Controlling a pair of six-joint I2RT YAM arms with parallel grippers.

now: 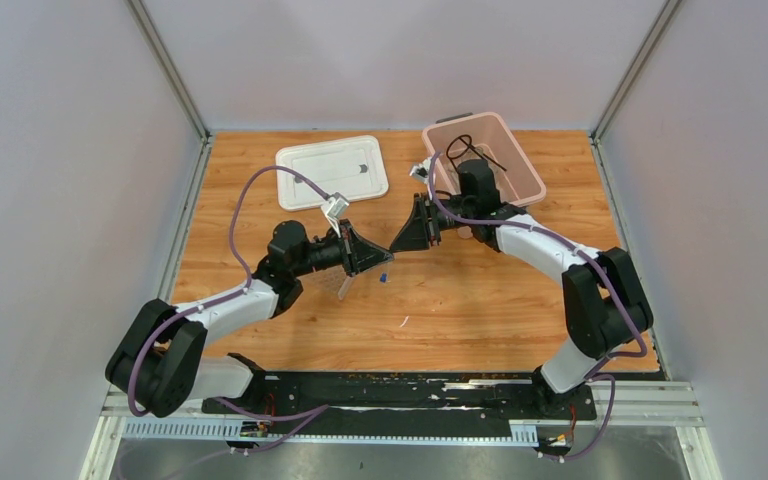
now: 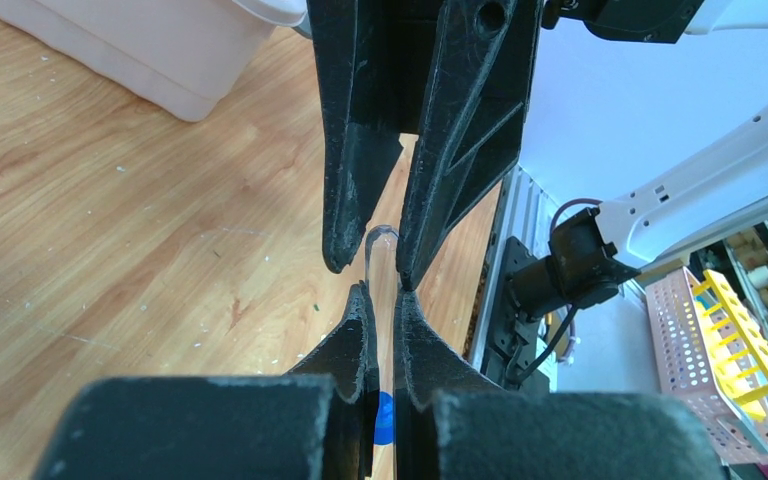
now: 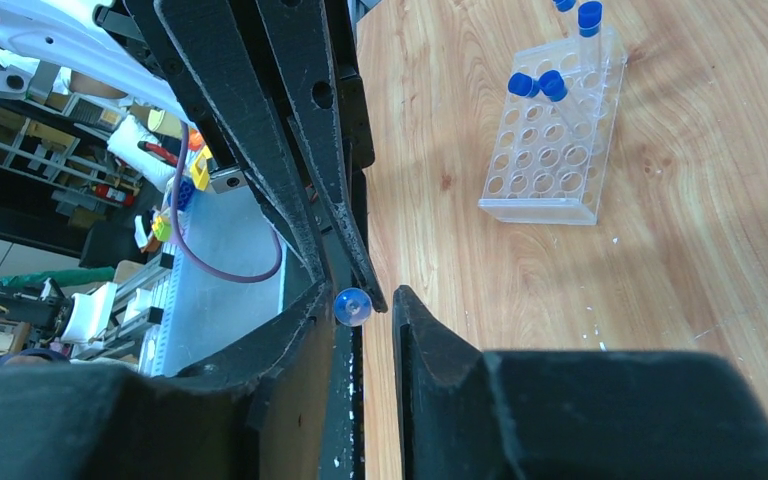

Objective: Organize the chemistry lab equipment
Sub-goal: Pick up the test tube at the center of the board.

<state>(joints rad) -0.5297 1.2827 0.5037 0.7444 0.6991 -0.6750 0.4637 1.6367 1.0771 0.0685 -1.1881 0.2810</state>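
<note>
Desk [image 1: 520,320], wood top. Both arms are reaching in from the near edge and meeting nose to nose around the middle.

Clear tube rack [image 3: 552,135] is sitting on the desk at roughly 7 o'clock from the left arm's fingertips in the overhead view. A few racked tubes [image 3: 550,88] with blue caps are standing or leaning in its holes. Most holes are showing bare.

Left hand [image 2: 380,292] is pinching a blue-capped tube [image 2: 384,415], jaws drawn tight against its sides. The blue cap is hanging below the fingertips. The clear rounded end is poking out past the fingertips, toward 2 o'clock overhead.

Right hand [image 3: 365,295] is facing it from that 2 o'clock side. Its jaws are standing a little apart and bracketing the tube's rounded end. In its own wrist view the end is lying against one finger, with a gap showing to the other, so no firm grip is visible.

Farther back, at 11 o'clock from the hands, a white lid [image 1: 332,172] is lying flat. The left arm's white camera mount is showing at its near right corner.

At 1 o'clock a pink bin [image 1: 532,182] is standing near the far edge. A black wire ring tripod [image 1: 488,157] is lying inside it, partly hidden by the right arm. The right arm's white camera mount is showing just outside the bin's left wall.
</note>
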